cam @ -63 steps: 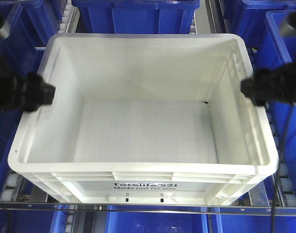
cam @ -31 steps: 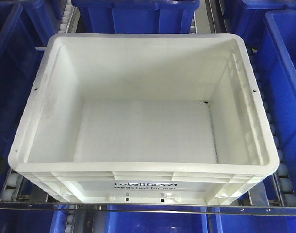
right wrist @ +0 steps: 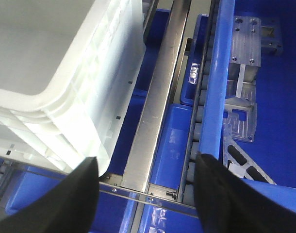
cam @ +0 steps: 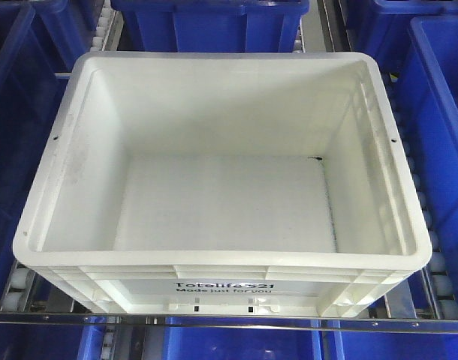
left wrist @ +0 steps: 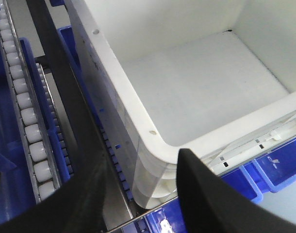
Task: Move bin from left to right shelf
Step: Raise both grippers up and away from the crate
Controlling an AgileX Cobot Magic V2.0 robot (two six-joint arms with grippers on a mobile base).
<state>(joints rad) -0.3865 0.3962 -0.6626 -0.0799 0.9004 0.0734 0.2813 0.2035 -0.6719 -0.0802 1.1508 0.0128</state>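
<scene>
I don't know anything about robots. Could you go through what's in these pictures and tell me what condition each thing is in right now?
White bin: upright, empty, no lid, resting on the roller rack.
Left pincer: open, holding nothing, by the bin's corner.
Right pincer: open, holding nothing, beside the bin over a metal rail.
Blue bins: sit around the white one; contents mostly out of view.
Rollers: bare in the neighbouring lane.

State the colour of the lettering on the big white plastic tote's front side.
Black, printed on the large white plastic tote; clearest in the exterior front-facing view.
</scene>
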